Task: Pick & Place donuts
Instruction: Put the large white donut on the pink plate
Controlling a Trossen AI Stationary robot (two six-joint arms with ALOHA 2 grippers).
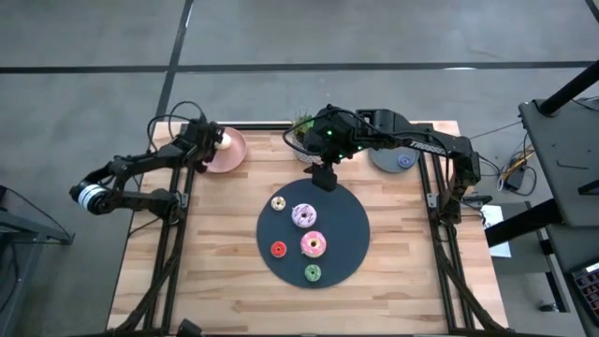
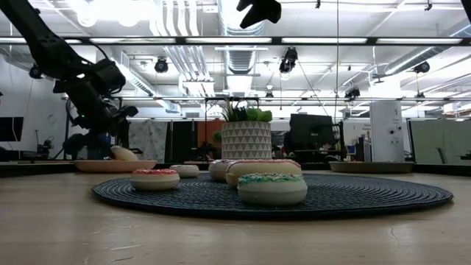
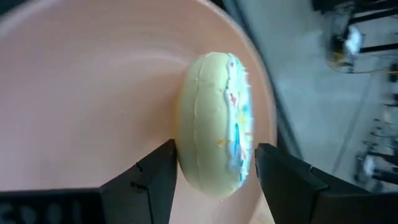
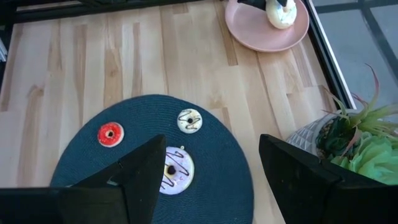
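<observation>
- Left gripper [image 3: 214,171] sits low over the pink plate [image 1: 231,159] at the table's far-left corner, fingers [image 3: 152,180] parted on either side of the white sprinkled donut [image 3: 214,130].
- That donut stands on edge on the plate. One finger looks right against it; a sliver of plate shows between it and the other finger. It is straddled, not squeezed.
- High view shows the same white sprinkled donut [image 1: 225,140] under the left arm's tip; low view shows it [image 2: 124,153] resting on the pink plate [image 2: 114,166].
- Right gripper [image 1: 323,176] hangs above the far rim of the dark round mat [image 1: 351,229], well off the surface, jaws wide apart, holding nothing.
- Right wrist view: open fingers [image 4: 143,177] frame the mat, nothing between them.
- Five donuts lie flat on the mat, all apart from each other:
- cream donut with dark drizzle [image 1: 278,203], far left side
- purple-white donut [image 1: 303,215], near the middle, just beside the cream one
- red donut [image 1: 278,249], left near side
- pink donut [image 1: 314,245], right of the red one
- green donut [image 1: 312,272], nearest the front rim
- Blue donut [image 1: 404,161] lies on the grey plate [image 1: 386,161] at the far right, partly under the right arm.
- Potted plant [image 1: 301,126] stands at the far edge between the two plates.
</observation>
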